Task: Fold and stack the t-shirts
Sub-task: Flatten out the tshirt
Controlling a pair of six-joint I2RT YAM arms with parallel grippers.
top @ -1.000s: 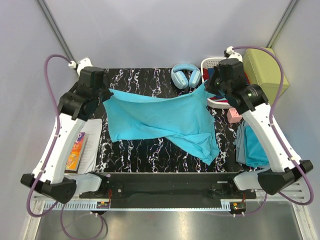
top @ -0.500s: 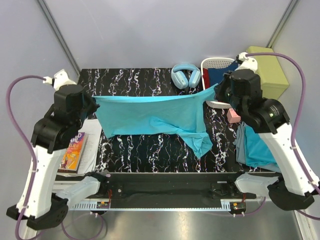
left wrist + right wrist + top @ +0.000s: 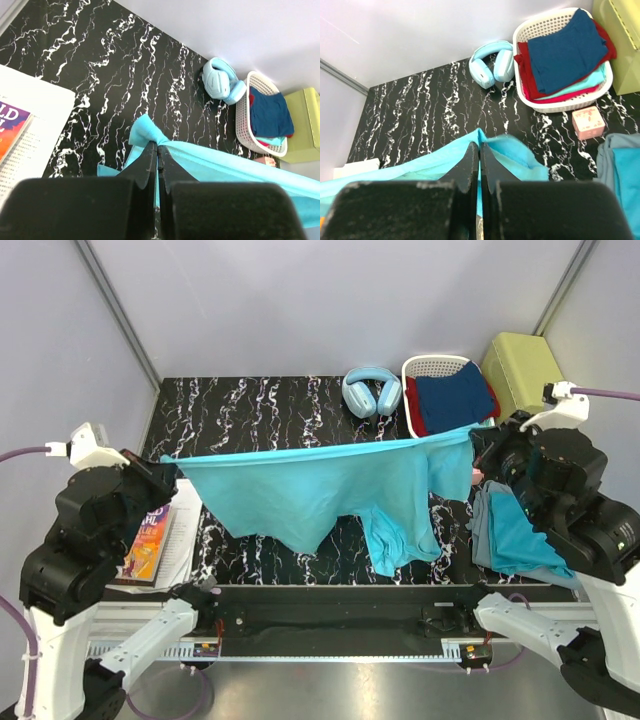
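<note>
While the t-shirt (image 3: 320, 485) is hung stretched above the table (image 3: 260, 405), long axis left to right, one end is clamped in the left gripper (image 3: 158, 151); the other is clamped in the right gripper (image 3: 480, 148).

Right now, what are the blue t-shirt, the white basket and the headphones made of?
The t-shirt looks like thin, soft matte cloth, maybe cotton knit: it sags and bunches into folds. The basket looks like hard white plastic, from its moulded lattice of holes. The headphones seem smooth pale blue plastic with a slight sheen.
</note>
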